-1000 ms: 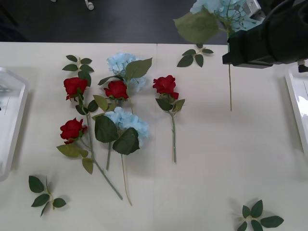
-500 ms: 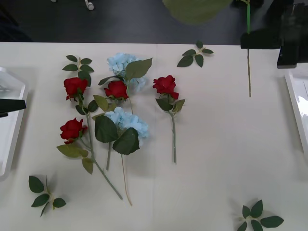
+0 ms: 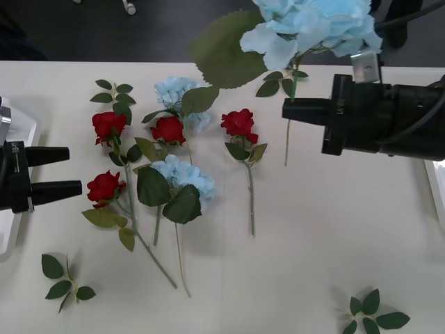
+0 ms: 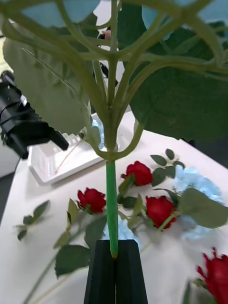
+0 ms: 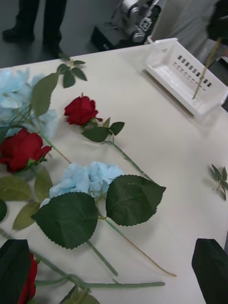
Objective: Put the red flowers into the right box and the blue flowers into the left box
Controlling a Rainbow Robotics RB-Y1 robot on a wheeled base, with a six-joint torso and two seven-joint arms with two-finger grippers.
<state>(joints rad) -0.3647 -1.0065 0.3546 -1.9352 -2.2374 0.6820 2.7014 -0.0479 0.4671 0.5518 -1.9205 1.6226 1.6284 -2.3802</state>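
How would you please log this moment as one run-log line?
right tool: shut on blue flower stem, raised over table | left tool: open, near roses | four roses, two blue flowers on table

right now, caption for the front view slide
Right gripper holds a blue flower by its stem above the table.
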